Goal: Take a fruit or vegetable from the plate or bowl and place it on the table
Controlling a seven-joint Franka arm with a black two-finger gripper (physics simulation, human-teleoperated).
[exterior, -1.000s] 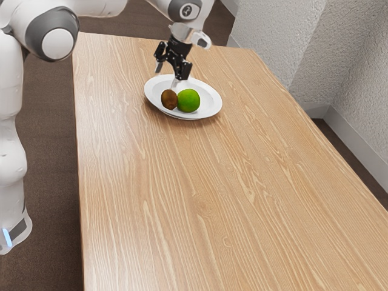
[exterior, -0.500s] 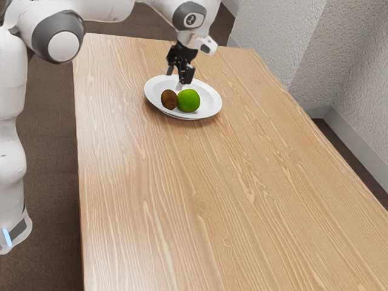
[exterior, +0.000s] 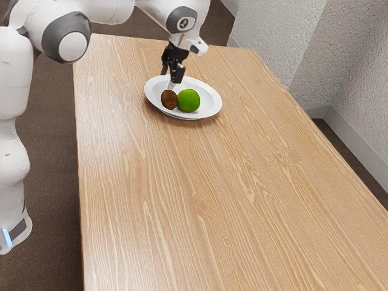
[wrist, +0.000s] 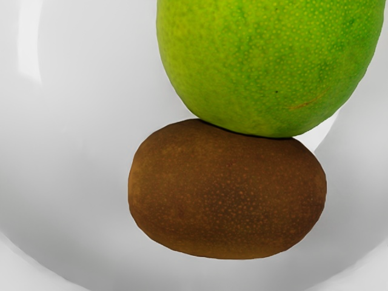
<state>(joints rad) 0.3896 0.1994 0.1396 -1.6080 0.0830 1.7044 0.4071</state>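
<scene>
In the exterior view, my arm (exterior: pixel 106 8) came in from the upper left, and my gripper (exterior: pixel 168 78) hung, pointing down, above the far left part of the white plate (exterior: pixel 206 94). My jaws stood apart with nothing caught between them. The plate sat toward the far end of the wooden desk (exterior: pixel 182 200), and on it, side by side, lay the brown kiwi (exterior: pixel 169 100), at that view's left, and the bigger green fruit (exterior: pixel 189 100), at its right. Both fruits were on the plate, neither on the desk. A pale wall (exterior: pixel 276 48) rose beyond the desk at the exterior view's right.

In the wrist view, I looked down on the kiwi lying lengthwise against the rounded end of the green fruit, the two touching. The plate's smooth white surface spread around them, and the green fruit's skin had fine pale specks.
</scene>
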